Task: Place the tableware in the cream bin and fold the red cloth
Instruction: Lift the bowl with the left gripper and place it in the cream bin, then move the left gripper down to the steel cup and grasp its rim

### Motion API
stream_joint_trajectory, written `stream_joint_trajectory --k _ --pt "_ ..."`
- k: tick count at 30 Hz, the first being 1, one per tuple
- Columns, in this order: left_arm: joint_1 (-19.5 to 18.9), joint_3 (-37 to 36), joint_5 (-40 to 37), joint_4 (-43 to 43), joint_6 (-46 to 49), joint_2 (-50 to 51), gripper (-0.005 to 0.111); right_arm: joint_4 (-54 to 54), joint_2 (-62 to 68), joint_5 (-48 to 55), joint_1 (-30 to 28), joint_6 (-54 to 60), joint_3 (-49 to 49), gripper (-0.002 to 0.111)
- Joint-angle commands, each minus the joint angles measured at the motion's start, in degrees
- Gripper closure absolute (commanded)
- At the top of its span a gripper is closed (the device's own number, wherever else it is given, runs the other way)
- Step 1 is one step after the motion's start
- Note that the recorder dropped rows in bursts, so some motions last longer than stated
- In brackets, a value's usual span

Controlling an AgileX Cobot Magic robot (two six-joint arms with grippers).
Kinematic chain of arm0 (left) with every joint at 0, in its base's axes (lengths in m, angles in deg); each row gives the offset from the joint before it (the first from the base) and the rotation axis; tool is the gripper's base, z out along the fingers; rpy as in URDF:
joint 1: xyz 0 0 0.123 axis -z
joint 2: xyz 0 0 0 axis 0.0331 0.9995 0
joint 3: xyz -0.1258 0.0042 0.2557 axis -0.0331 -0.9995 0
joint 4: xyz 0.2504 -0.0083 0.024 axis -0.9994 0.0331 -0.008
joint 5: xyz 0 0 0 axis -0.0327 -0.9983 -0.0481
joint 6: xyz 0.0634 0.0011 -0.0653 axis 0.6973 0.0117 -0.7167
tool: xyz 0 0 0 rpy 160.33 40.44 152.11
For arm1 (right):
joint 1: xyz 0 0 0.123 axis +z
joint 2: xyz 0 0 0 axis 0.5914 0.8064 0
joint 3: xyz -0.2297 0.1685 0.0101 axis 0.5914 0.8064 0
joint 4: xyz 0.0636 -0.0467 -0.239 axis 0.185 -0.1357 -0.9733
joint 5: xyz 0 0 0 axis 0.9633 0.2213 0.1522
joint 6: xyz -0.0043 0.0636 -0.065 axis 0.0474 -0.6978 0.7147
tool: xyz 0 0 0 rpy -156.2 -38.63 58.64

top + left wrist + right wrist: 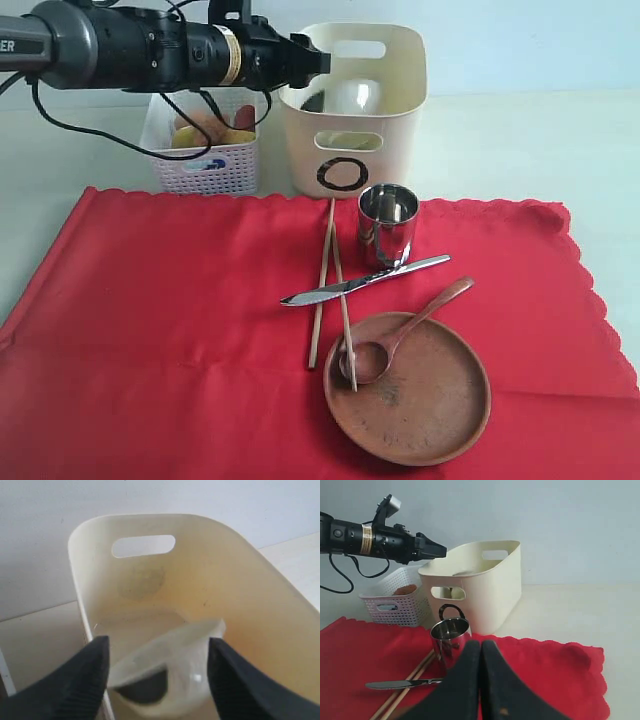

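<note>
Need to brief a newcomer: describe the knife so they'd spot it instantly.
On the red cloth, right of its middle, the knife lies between the steel cup and the wooden plate. It is the only flat silver piece, crossing both chopsticks.

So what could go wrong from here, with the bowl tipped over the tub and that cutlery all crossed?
1. The bowl is tilted between the left gripper's spread fingers in the cream bin; it may settle on edge and crowd later pieces.
2. The knife crosses the chopsticks, and one chopstick end and the spoon rest on the plate; lifting one might drag another.
</note>
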Motion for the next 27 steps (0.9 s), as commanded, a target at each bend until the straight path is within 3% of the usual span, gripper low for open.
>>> stream_joint_trajectory --k 1,10,15,24,27 --pt "-0.1 0.3 -0.2 1.4 -0.4 -0.2 0.035 -0.1 -0.4 -0.1 0.1 -0.1 0.2 0.108" --pt "-0.1 0.1 1.2 -0.3 -2.2 -1.3 0.036 -0.1 -0.4 -0.1 0.1 -0.1 0.2 0.108" --pt "-0.1 0.0 9.2 -5.8 -2.5 -3.7 0.036 -0.1 -0.4 -0.1 0.1 -0.1 0.2 0.108" --pt "-0.2 0.0 22.7 -21.3 -14.6 -8.2 0.036 -0.1 -0.4 -0.1 0.1 -0.1 0.2 0.108" --pt "-0.2 0.0 29.9 -21.3 -16.5 -8.3 0.036 -0.1 -0.4 -0.1 0.1 -0.1 0.2 0.108"
